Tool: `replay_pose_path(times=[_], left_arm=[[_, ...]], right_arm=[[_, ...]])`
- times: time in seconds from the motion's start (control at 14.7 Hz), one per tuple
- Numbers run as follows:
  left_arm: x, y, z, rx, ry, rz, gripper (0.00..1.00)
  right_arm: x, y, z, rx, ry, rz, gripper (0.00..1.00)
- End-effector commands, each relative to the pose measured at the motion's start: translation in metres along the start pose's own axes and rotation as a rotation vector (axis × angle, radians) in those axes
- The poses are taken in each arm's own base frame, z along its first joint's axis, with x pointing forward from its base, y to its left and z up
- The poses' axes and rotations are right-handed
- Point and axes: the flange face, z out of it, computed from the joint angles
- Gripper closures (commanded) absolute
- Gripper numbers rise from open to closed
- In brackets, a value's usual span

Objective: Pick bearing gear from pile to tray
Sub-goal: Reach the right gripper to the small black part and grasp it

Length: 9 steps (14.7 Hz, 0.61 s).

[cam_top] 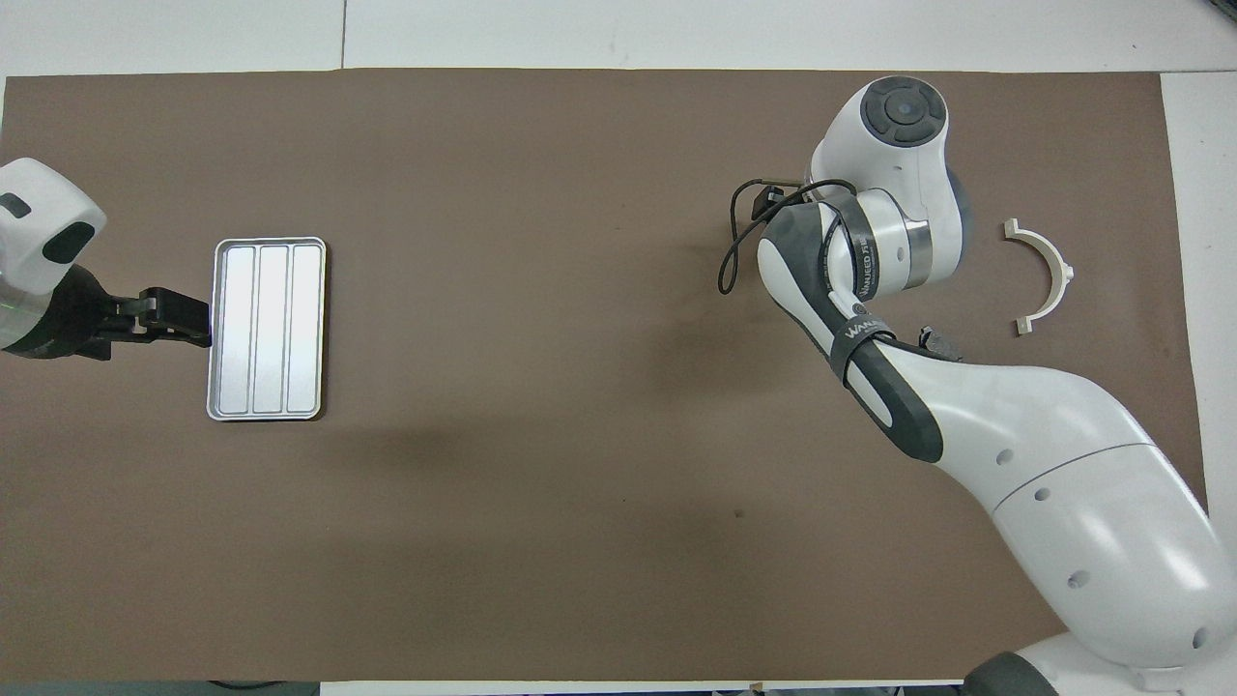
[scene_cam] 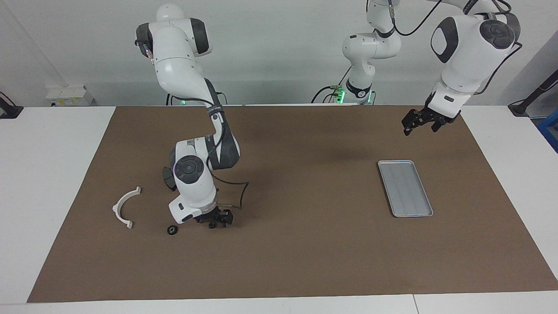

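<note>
Brown mat covers bench (scene_cam: 52, 196). Right claw (scene_cam: 214, 221) down, fingers apart around small black gear (scene_cam: 212, 225); second gear (scene_cam: 172, 230) beside. Left claw (scene_cam: 419, 121) open, waiting near tray (scene_cam: 405, 188).

Premises: a robotics laboratory or test cell. Two white, grey-jointed robot arms (scene_cam: 192, 131) are mounted at one edge of a white rectangular worktable (scene_cam: 56, 183), each base showing a green indicator light. A flat brown mat (scene_cam: 305, 261) covers most of the tabletop as a defined work surface. Black cables (scene_cam: 409, 26) run along the arm at the left arm's end. The plain pale wall (scene_cam: 270, 43) carries no domestic or retail fittings. A white socket strip (scene_cam: 67, 93) sits by the wall.
</note>
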Motion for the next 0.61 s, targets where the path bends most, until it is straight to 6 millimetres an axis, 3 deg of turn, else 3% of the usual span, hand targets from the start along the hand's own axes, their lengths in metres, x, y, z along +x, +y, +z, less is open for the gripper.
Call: replay_pose_path(times=[0.0, 0.27, 0.41, 0.54], left_arm=[[-0.0068, -0.0002, -0.0037, -0.015, 0.018, 0.002, 0.0], [-0.0068, -0.0002, -0.0037, -0.015, 0.018, 0.002, 0.0], [-0.0068, -0.0002, -0.0037, -0.015, 0.018, 0.002, 0.0], [-0.0068, -0.0002, -0.0037, -0.015, 0.018, 0.003, 0.0]], right_arm=[[0.0074, 0.0023, 0.0003, 0.002, 0.023, 0.026, 0.16], [0.0081, 0.006, 0.0013, 0.004, 0.02, 0.03, 0.46], [0.0078, 0.0082, 0.0046, 0.006, 0.013, 0.038, 0.69], [0.005, 0.008, 0.0102, 0.008, 0.005, 0.041, 0.79]])
